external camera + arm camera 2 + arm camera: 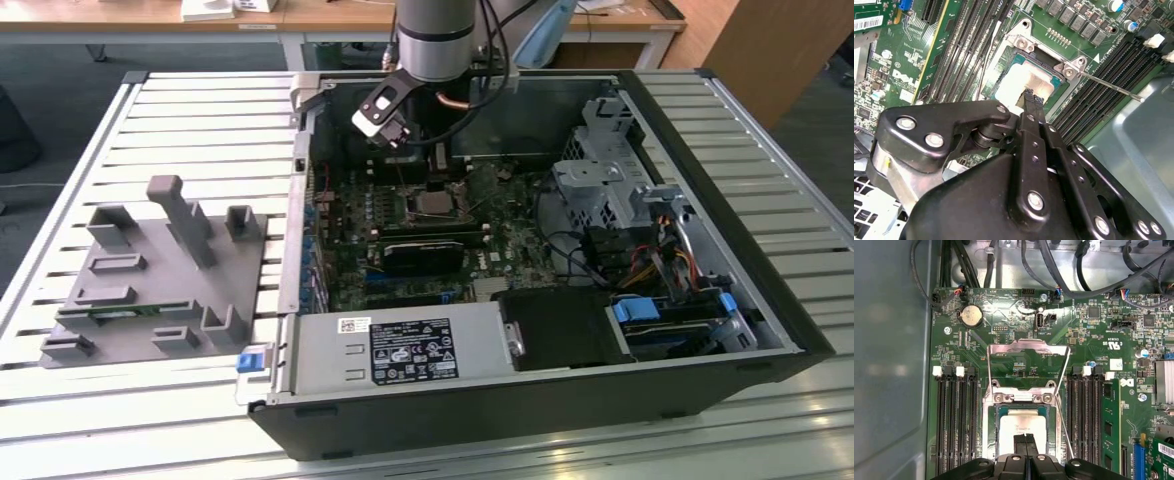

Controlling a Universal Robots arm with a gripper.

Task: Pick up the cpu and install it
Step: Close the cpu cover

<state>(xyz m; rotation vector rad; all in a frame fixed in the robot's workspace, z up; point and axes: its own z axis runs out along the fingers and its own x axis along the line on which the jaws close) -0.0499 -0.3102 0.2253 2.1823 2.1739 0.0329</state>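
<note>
First wrist view shows the square silver-topped cpu point(1024, 421) lying flat, face up, in the metal-framed socket point(1004, 398) directly beneath the jaws, edges square with the frame. Jaws are clenched together, grasping nothing. Exterior view places them inside the open black computer case point(534, 410), the chip visible just below them.

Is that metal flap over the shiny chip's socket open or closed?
Open: the flap is swung back, leaving the cpu and its shiny top uncovered.

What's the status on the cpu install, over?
Gripper shut, poised right above cpu. Cpu lying in socket, load plate open. Nothing blocking.
</note>
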